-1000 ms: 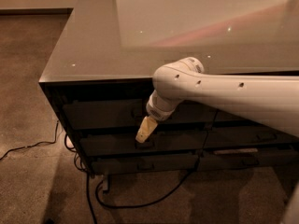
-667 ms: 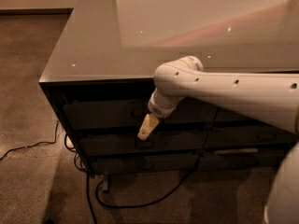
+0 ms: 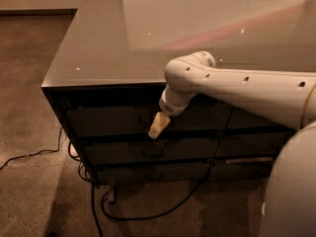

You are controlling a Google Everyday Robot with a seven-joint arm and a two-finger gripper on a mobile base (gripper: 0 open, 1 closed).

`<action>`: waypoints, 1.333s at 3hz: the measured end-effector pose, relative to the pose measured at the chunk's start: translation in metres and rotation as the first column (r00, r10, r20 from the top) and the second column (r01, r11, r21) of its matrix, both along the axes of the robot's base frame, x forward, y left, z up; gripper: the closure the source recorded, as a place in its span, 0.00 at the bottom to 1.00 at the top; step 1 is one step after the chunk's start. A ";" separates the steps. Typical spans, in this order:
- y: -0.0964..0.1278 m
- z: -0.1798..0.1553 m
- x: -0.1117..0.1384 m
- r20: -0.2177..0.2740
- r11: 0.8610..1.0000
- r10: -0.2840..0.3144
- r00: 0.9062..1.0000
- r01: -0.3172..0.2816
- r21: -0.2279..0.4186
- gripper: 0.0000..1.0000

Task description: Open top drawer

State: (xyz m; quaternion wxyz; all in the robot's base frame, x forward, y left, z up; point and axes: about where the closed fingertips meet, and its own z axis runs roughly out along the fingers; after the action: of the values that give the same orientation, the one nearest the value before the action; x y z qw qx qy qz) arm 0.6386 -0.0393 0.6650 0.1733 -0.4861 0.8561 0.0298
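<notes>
1. My tool (image 3: pixel 157 126) hangs off the bent wrist, tip pointing down and to the left. It sits against the front of the top drawer (image 3: pixel 106 120), low on that front near its middle. I cannot tell whether the tool is released or clenched, but it has hold of nothing.
2. The top drawer is the tallest dark front, directly under the glossy surface (image 3: pixel 103 48). It looks closed, flush with the cabinet face, so I judge the opening has not started.
3. Its small pull (image 3: pixel 146 118) is only a dim shape in the dark panel, just beside the tip of my tool. Before hauling, I would make sure the tool is truly on that pull and not resting on the bare front or the gap below it.
4. The shallower drawer front (image 3: pixel 118 153) beneath has a similar pull, so drifting lower would risk catching the wrong one.
5. The pull should go straight out, square to the front and level. An angled tug could make the tool slip off or bind the drawer.
6. A black cable (image 3: pixel 148 215) trails on the floor (image 3: pixel 29 83) beneath the cabinet, so backing the base away needs care.
7. I can read no brand, label or writing anywhere.
</notes>
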 end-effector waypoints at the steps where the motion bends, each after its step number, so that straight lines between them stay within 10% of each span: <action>1: 0.002 -0.023 -0.010 -0.052 1.000 -0.013 0.999 0.013 0.005 0.00; 3: 0.006 -0.024 -0.017 -0.060 1.000 0.006 0.998 -0.005 0.004 0.00; 4: 0.018 -0.018 -0.021 -0.033 0.998 0.055 0.998 -0.056 -0.015 0.18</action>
State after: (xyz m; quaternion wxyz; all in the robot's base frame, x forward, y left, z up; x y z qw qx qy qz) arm 0.6175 -0.0215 0.6469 0.1544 -0.5104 0.8452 0.0357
